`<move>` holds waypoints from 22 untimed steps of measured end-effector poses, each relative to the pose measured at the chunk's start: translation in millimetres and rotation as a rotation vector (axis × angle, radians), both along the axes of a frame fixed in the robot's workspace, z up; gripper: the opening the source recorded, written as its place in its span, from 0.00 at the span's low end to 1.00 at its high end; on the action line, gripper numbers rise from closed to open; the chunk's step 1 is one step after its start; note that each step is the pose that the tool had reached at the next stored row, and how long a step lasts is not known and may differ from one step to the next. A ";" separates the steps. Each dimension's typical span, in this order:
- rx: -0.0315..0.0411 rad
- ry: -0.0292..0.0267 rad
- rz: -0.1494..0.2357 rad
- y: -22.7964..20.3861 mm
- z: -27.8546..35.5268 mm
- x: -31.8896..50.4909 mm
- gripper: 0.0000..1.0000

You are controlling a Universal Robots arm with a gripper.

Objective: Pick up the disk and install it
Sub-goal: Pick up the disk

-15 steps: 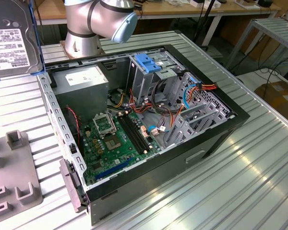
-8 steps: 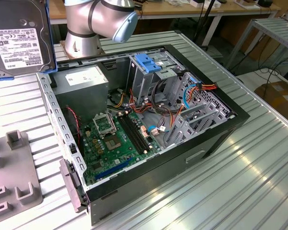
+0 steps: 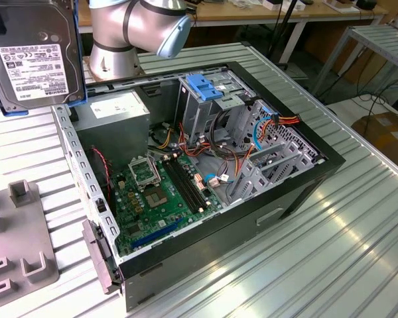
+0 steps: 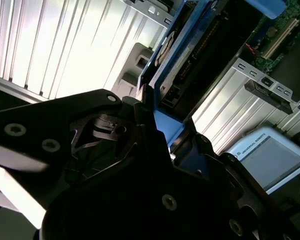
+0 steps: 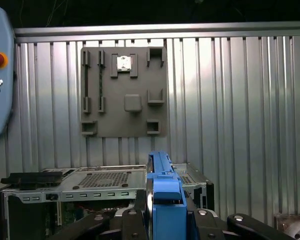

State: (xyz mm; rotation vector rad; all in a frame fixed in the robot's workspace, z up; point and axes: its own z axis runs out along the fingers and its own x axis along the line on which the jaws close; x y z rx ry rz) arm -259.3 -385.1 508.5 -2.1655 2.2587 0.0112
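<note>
Closest to me the disk (image 3: 33,56) hangs in the air at the exterior view's upper left, standing on edge with its white label facing out and its blue bracket (image 5: 162,175) framing it. In the first wrist view the gripper (image 5: 165,217) has that bracket squeezed between its black jaws, one on each side, so the drive is carried clear of everything. Below it on the ribbed metal table (image 3: 318,252) lies a grey fixture plate (image 3: 13,232) with small raised blocks on it. Next comes the open computer case (image 3: 265,232), lying on its side with the green motherboard (image 3: 156,199) exposed (a tangle of red, orange and blue wires runs over the far end). Deeper in the case sit the grey power-supply box (image 3: 113,112) with its white sticker and, beside it, a blue clip (image 3: 204,86) on top of the drive cage. Behind the case rises the silver arm (image 3: 132,26), and a teach pendant (image 5: 0,75) rests on the table. Wooden workbenches (image 3: 265,12) stand furthest back.
</note>
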 end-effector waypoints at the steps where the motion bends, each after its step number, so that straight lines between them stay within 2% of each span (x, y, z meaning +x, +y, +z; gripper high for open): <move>1: 0.0000 0.0000 0.000 -0.1 -0.2 1.9 0.37; 4: -0.0003 0.0000 -0.001 -0.4 -1.0 13.2 0.37; 22: -0.0013 0.0000 -0.003 -1.3 -4.1 56.0 0.37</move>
